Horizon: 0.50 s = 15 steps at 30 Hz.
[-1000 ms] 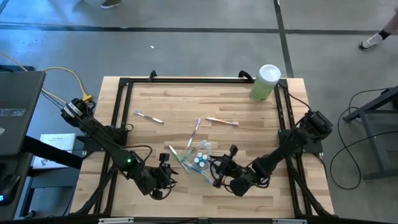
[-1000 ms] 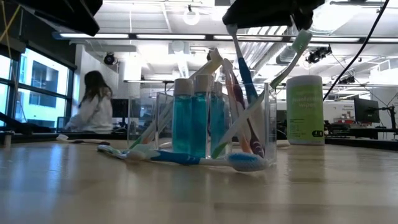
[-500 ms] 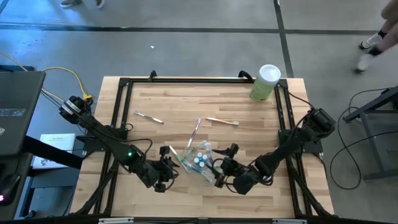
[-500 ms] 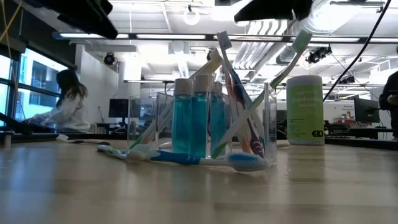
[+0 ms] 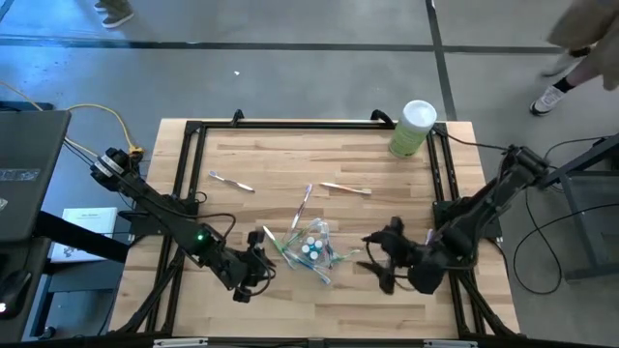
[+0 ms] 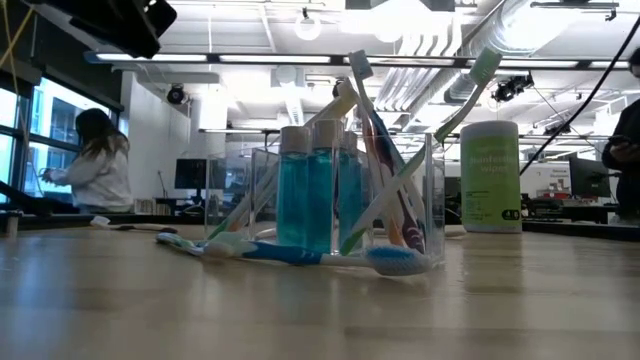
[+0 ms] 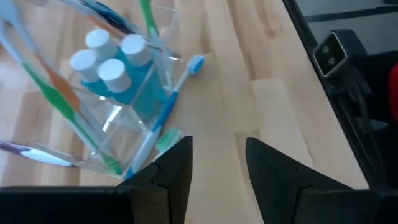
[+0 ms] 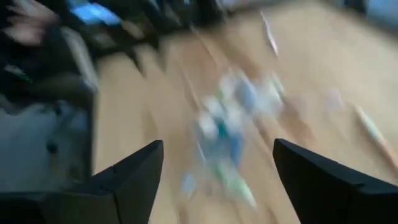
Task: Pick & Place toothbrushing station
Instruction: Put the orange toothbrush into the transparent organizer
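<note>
- Change: your right gripper (image 5: 379, 263) has backed off from the station toward the table's right edge; a second ago it sat just beside the cup. The left gripper (image 5: 259, 263) has held its place.
- Toothbrushing station (image 5: 311, 246): clear cup (image 6: 335, 200) with teal bottles, white caps and slanting toothbrushes, standing near the table's front middle, between both grippers.
- Loose toothbrushes: a blue one (image 7: 171, 102) lies against the cup's base; others (image 5: 344, 188) lie farther back.
- Left gripper: fingers (image 7: 174, 171) parted, empty, the nearer claw, cup just beside it toward the table's middle.
- Right gripper: fingers (image 8: 134, 177) spread wide, empty, now apart from the cup.
- Canister (image 5: 412, 128): back right corner; label print unreadable.
</note>
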{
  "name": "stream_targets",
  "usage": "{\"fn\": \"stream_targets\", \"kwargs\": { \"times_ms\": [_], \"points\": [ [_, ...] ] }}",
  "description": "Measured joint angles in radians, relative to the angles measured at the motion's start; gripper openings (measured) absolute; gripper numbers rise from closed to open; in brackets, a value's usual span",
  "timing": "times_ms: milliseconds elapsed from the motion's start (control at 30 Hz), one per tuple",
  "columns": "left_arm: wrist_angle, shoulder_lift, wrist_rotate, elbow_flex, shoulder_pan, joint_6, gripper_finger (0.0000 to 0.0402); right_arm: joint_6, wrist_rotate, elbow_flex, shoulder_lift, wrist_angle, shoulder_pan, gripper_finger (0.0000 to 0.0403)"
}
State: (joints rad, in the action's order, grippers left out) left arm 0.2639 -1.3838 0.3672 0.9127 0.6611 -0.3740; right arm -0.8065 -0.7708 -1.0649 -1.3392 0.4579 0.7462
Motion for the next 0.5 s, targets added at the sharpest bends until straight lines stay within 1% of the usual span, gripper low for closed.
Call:
{"fn": "stream_targets", "kwargs": {
  "times_ms": [67,167,233,333,400,500],
  "points": [
    [0.001,0.0,-0.022,0.0,0.0,0.013,0.0143,-0.213,0.019,0.0,0.01,0.201,0.0,0.0291],
    [-0.002,0.0,-0.03,0.0,0.0,0.033,0.0143,-0.499,0.002,0.003,0.008,0.491,-0.009,0.0285],
    [-0.002,0.0,-0.031,0.0,0.0,0.036,0.0143,-0.664,-0.025,0.021,0.009,0.621,-0.036,0.0282],
    [-0.002,0.0,-0.032,0.0,0.0,0.036,0.0143,-0.915,-0.042,0.071,0.008,0.749,-0.107,0.0277],
    [-0.002,0.0,-0.032,0.0,0.0,0.031,0.0143,-0.971,-0.029,0.109,0.008,0.777,-0.157,0.0275],
    [-0.002,0.0,-0.032,0.0,0.004,0.03,0.0143,-0.937,0.029,0.179,0.008,0.703,-0.247,0.0273]
  ]
}}
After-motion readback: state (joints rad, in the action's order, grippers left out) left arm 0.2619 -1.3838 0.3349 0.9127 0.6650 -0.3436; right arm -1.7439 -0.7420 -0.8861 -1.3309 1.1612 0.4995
